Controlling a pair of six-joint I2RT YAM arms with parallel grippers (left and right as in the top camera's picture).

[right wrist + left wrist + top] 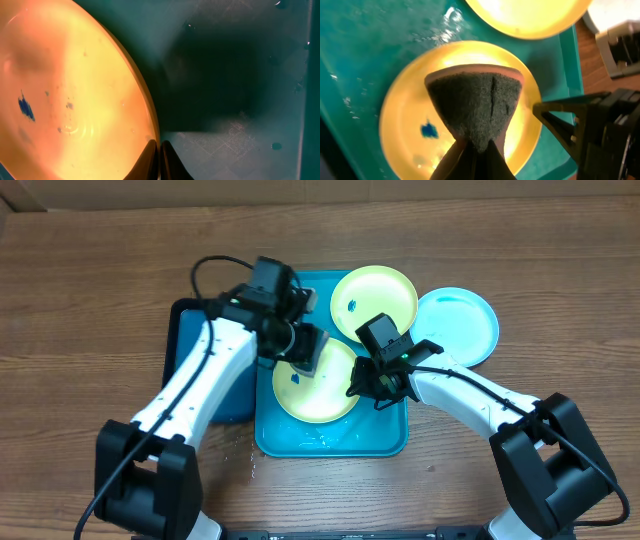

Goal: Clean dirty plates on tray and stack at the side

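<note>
So the plate being worked on is the smeared plate (315, 385), a yellow-green one lying flat in the middle of the turquoise tray (335, 442). There's a blue smear (428, 131) on its floor plus a few tiny specks, so it isn't clean yet.

The left gripper (472, 150) is clamped shut on a sponge (475, 105), scouring side facing up, right over the plate's centre. That looks like the scrubbing setup. The smear sits off to one side of the sponge, so the wipe probably has to travel that way. Can't tell if the sponge is actually pressing on the plate.

The right gripper (160, 150) has its fingers closed together on the plate's rim at the edge nearest it. Most likely that's there to pin the plate so it doesn't skate around the wet tray during scrubbing.

The second yellow-green plate (373, 300) rests at the tray's far corner, overhanging the rim, with a small blue mark of its own. The light blue plate (458, 325) lies on the table (80, 300) right against it. A dark-blue tray (190, 340) sits beside the turquoise one, under the left arm.
</note>
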